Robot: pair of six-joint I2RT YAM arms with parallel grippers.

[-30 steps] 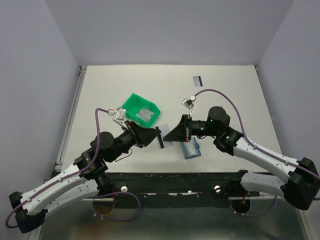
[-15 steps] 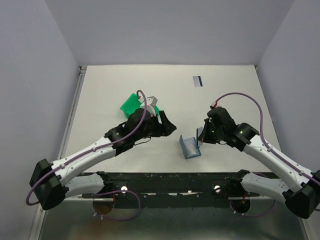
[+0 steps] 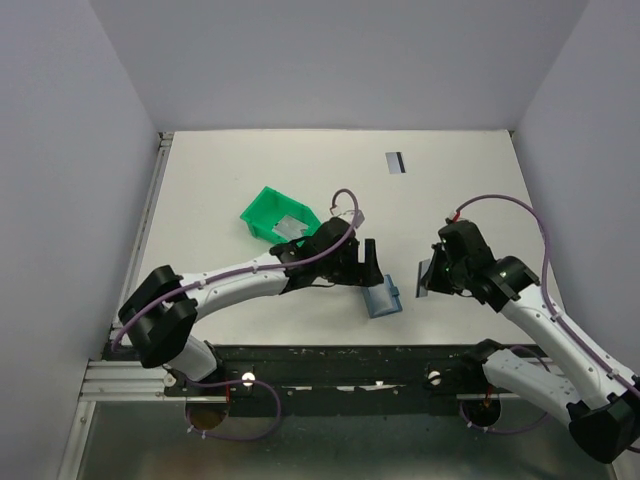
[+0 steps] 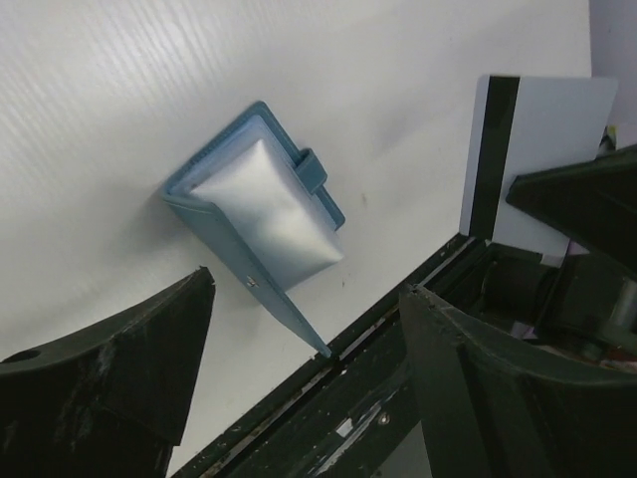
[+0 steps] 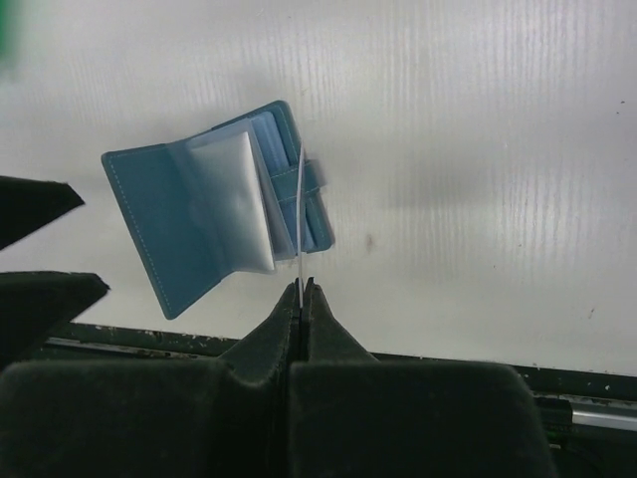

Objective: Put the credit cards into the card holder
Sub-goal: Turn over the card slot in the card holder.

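The slate-blue card holder [image 3: 382, 298] lies open near the table's front edge, its cover flap raised, and shows in the left wrist view [image 4: 254, 214] and the right wrist view [image 5: 199, 224]. My right gripper [image 3: 428, 276] is shut on a silvery credit card [image 5: 299, 224], seen edge-on and upright just right of the holder. The same card shows its dark stripe in the left wrist view [image 4: 537, 149]. My left gripper [image 3: 366, 264] is open and empty, just above the holder's left side [image 4: 309, 289]. A second card [image 3: 396, 162] lies at the back of the table.
A green plastic bin [image 3: 262, 208] stands left of centre with a grey card [image 3: 291, 226] inside. The table's black front rail [image 4: 398, 329] runs just in front of the holder. The left arm stretches across the middle of the table.
My left arm has reached right from beside the bin to the holder. My right gripper has drawn back to the right with its card.
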